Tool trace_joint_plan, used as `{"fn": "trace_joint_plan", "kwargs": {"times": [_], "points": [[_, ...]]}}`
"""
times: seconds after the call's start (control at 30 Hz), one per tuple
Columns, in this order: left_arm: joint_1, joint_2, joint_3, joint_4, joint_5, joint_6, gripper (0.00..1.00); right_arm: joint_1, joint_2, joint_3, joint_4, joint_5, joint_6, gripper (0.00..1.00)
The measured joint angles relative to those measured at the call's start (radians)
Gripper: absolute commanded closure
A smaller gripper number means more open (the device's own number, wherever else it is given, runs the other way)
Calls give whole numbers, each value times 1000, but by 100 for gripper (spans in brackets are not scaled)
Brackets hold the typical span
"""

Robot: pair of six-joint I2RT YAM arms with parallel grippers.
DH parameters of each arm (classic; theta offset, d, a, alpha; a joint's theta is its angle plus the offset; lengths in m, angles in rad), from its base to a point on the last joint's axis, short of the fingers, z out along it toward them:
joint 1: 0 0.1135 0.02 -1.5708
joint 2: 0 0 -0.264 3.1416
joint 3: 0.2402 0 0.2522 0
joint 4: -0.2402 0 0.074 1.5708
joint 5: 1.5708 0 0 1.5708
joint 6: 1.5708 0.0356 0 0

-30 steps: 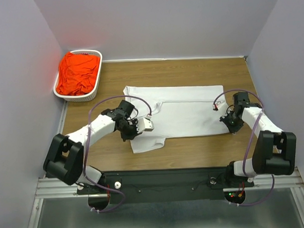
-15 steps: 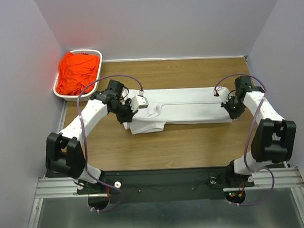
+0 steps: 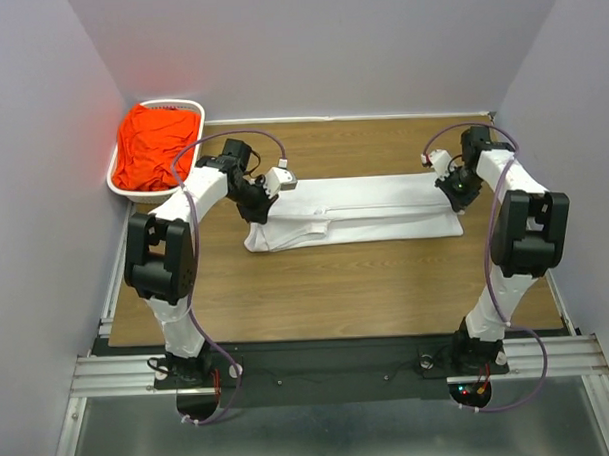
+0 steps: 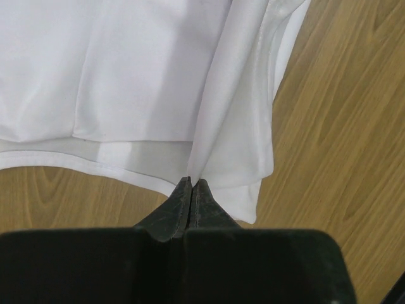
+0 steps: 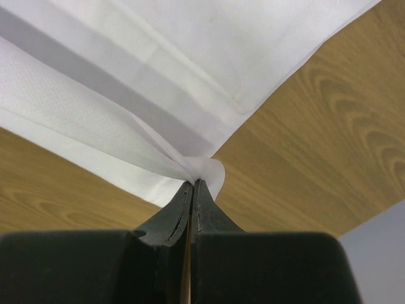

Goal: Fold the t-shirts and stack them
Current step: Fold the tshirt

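The white t-shirt [image 3: 359,211] lies across the middle of the wooden table as a long folded band. My left gripper [image 3: 261,202] is shut on its left end; in the left wrist view the jaws [image 4: 192,183] pinch a raised fold of the white t-shirt [image 4: 126,82]. My right gripper [image 3: 460,188] is shut on the shirt's right end, and the right wrist view shows the jaws [image 5: 192,182] pinching a bunched corner of the white t-shirt [image 5: 190,57]. The orange-red t-shirt [image 3: 157,145] lies crumpled in the basket at the back left.
A white slotted basket [image 3: 188,179] stands at the table's back left corner against the left wall. Grey walls enclose the table on the left, back and right. Bare wood [image 3: 337,287] stretches between the shirt and the arm bases.
Both grippers have carried the shirt's near edge away from me toward the back, folding it over. The shirt went from a wide spread to a narrow band.
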Motion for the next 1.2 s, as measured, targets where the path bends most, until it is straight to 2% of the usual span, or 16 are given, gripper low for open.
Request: {"fn": "trace_joint_plan", "kwargs": {"times": [0.13, 0.17, 0.2, 0.23, 0.27, 0.3, 0.33, 0.4, 0.6, 0.87, 1.03, 1.2], "points": [[10, 48, 1, 16, -2, -1, 100, 0, 56, 50, 1, -11, 8, 93], [11, 53, 1, 20, -2, -1, 99, 0, 71, 59, 2, -14, 12, 88], [15, 62, 1, 29, -4, -2, 87, 0, 82, 61, 3, -16, 17, 84], [18, 69, 2, 36, -6, -6, 80, 0, 89, 62, 3, -18, 21, 78], [20, 75, 3, 45, -9, -13, 68, 0, 95, 62, 3, -18, 29, 66], [23, 83, 6, 52, -12, -20, 63, 0, 100, 63, 4, -18, 35, 62], [26, 89, 11, 57, -17, -29, 51, 0, 102, 63, 4, -18, 40, 60], [34, 97, 27, 63, -24, -49, 47, 0, 104, 63, 8, -16, 58, 57], [50, 71, 53, 70, -8, -82, 45, -2, 96, 76, 11, -14, 117, 53], [-3, -156, -126, 114, 22, -171, 43, -9, 23, 76, -5, -97, 222, 61], [-68, -158, -228, 185, -14, -238, 43, -9, 23, 41, -18, -138, 270, 63], [-117, -134, -253, 227, -80, -268, 43, -9, 36, -5, -29, -137, 291, 68]]}}
